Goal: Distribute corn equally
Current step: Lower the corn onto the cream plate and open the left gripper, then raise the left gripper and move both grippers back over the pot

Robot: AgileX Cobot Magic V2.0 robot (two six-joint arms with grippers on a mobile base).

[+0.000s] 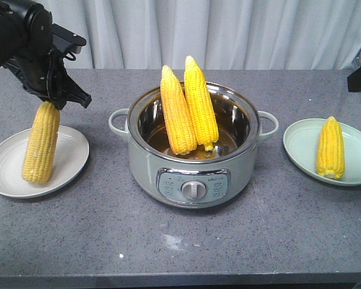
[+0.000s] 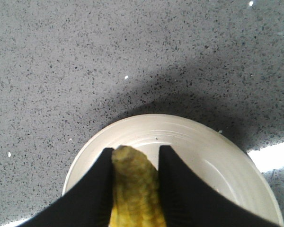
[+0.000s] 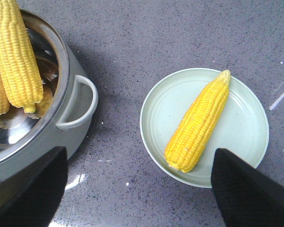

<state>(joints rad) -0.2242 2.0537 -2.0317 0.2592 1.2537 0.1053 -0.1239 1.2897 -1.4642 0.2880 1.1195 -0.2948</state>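
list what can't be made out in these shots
- Left wrist view: only the tip of the held corn shows between the left gripper fingers; the bottom edge cuts off the rest.
- Front view: whether that cob's lower end touches the white plate is unclear.
- Front view: the pot panel lettering is too small to read.
- The right gripper: only finger ends show, at the wrist view's bottom edge.
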